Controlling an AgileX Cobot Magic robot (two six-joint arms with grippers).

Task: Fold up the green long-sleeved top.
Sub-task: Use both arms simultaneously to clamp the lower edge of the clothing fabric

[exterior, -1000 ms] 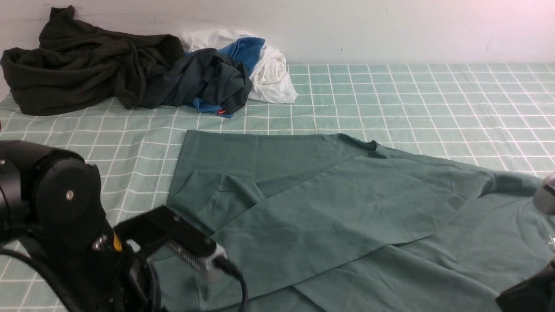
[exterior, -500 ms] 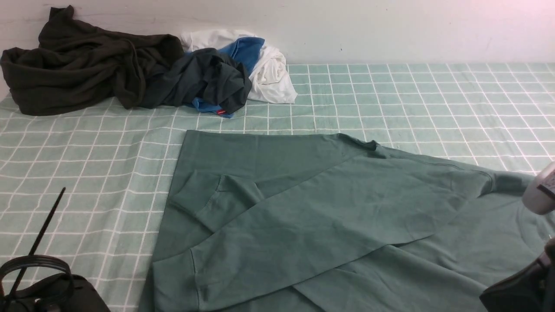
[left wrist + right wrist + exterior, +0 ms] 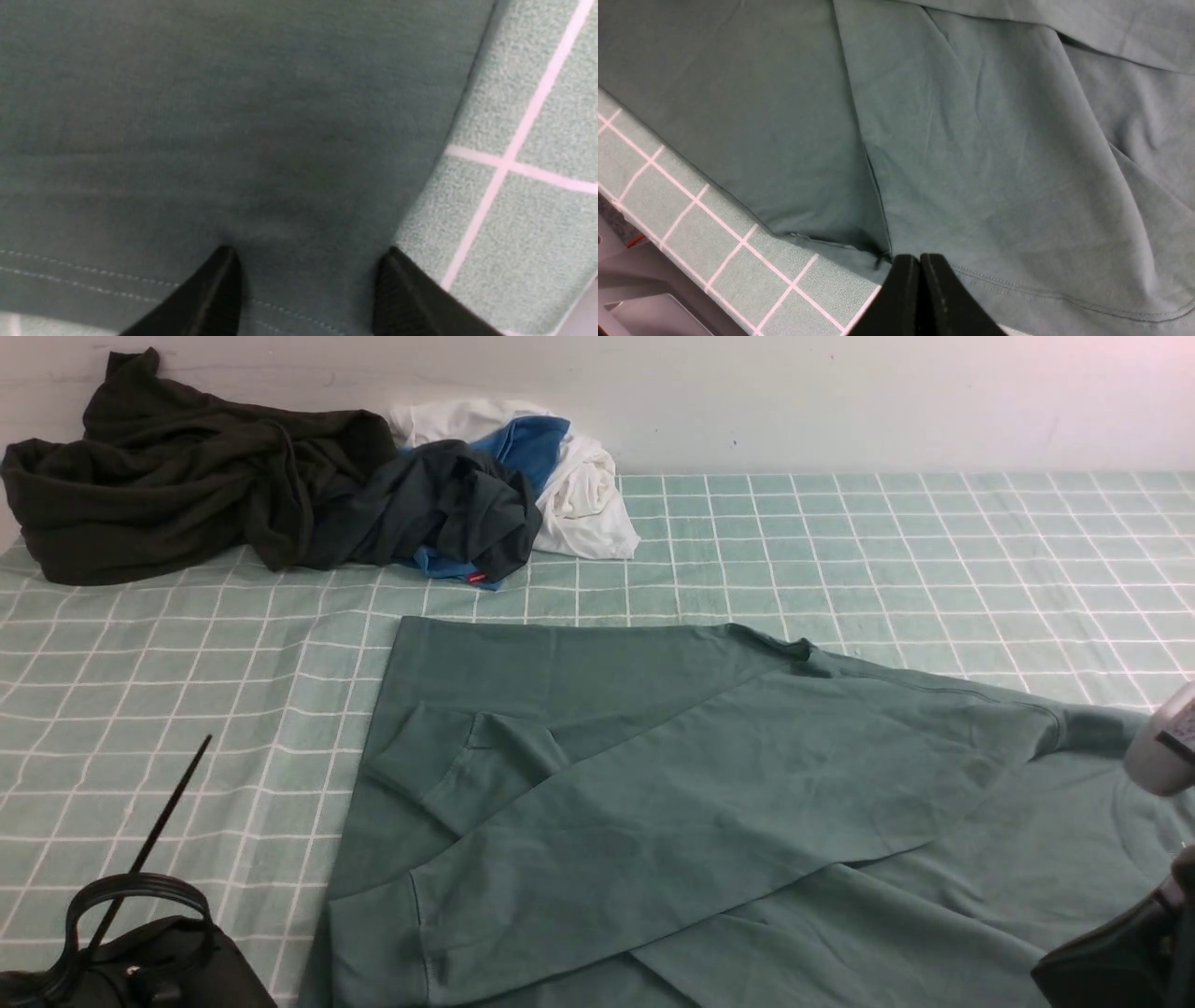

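Green long-sleeved top (image 3: pixel 653 803) lies spread on the grid cloth (image 3: pixel 840 541), its near edge cut off. Left fingers (image 3: pixel 210 298) stand apart, with the stitched hem between them. Right fingers (image 3: pixel 903 298) are pressed together above the hem, holding nothing. Far beyond, a blue garment (image 3: pixel 527 443) bears an unreadable red tag (image 3: pixel 477 577).

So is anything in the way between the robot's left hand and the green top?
No, nothing visible. The left hand is open right over the green top, with only its stitched edge showing between the fingers.
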